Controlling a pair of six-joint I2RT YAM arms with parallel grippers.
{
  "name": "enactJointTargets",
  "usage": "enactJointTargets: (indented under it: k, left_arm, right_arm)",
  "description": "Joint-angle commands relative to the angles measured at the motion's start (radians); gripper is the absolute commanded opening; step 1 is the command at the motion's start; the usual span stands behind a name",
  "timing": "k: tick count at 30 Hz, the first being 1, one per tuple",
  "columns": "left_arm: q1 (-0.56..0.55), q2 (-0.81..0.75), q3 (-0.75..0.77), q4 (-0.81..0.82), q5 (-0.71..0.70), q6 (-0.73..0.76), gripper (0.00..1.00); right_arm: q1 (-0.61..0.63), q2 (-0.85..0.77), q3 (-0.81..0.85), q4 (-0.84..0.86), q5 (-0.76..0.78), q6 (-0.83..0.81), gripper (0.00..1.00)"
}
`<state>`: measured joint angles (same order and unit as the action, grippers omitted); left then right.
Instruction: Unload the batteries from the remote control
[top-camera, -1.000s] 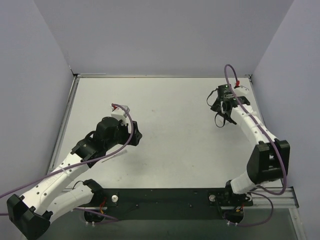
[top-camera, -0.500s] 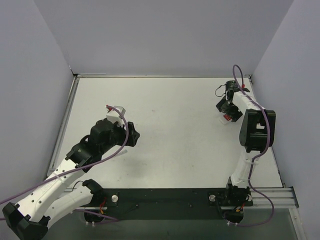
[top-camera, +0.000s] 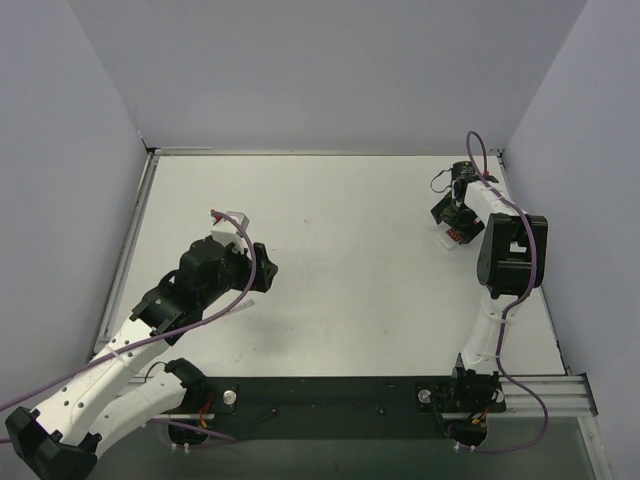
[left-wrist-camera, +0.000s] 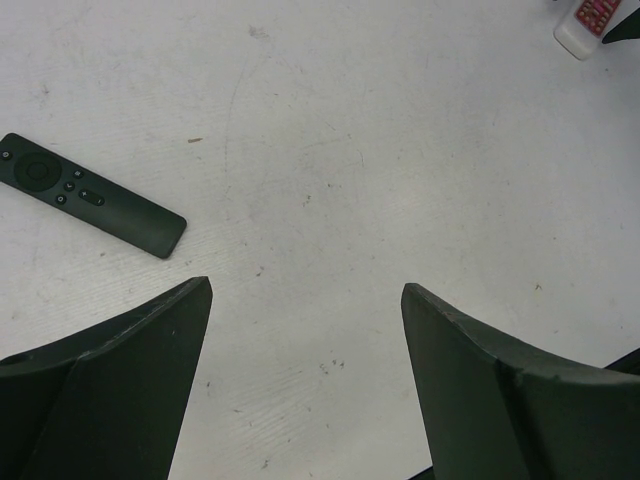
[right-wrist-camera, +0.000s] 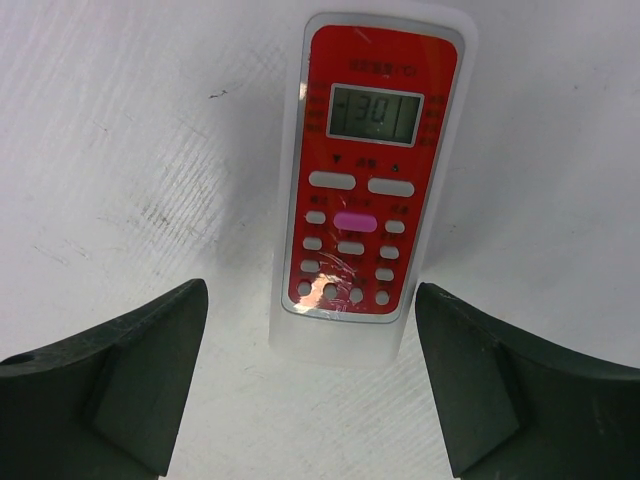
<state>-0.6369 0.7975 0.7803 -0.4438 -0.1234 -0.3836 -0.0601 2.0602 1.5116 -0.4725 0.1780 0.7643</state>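
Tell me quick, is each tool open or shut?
Left tool: open, holding nothing.
Right tool: open, holding nothing.

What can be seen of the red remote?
The remote has a white plastic body and a red face with a grey display, white buttons and one pink button. It lies flat, face up, on the table toward the far right, between the open jaws of the right gripper, which look clear of it. Its back is hidden.
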Motion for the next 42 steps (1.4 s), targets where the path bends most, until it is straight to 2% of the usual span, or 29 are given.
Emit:
enactJointTargets:
  k: [1,11,23,25,26,30,32,36,42]
  left_arm:
    - [0.011,-0.009,-0.003,0.063,0.001,0.011,0.87]
    - [0.022,-0.012,-0.004,0.065,0.005,0.009,0.87]
    - [0.042,-0.029,-0.015,0.079,0.019,0.006,0.86]
    - [0.045,-0.030,-0.013,0.082,0.022,0.006,0.86]
    - [0.046,-0.030,-0.015,0.082,0.021,0.008,0.86]
    - [0.057,-0.034,-0.022,0.093,0.033,0.008,0.86]
    - [0.068,-0.030,-0.024,0.094,0.045,0.006,0.86]
    - [0.098,-0.018,-0.024,0.102,0.086,-0.009,0.86]
    - [0.123,-0.001,-0.021,0.079,0.102,-0.038,0.83]
  right_arm:
    - [-0.010,0.008,0.025,-0.040,0.023,0.030,0.79]
    - [-0.012,0.009,-0.005,-0.052,0.083,0.055,0.73]
    - [-0.023,0.043,0.010,-0.074,0.064,0.079,0.72]
    - [-0.024,0.044,0.013,-0.077,0.063,0.078,0.66]
    - [-0.024,0.041,0.013,-0.077,0.061,0.075,0.56]
    - [-0.021,0.017,0.028,-0.075,0.046,0.026,0.43]
    - [-0.021,-0.014,0.036,-0.071,-0.001,-0.029,0.36]
    - [-0.006,-0.107,-0.022,-0.028,-0.142,-0.140,0.30]
    - [0.078,-0.363,-0.270,0.118,-0.397,-0.305,0.27]
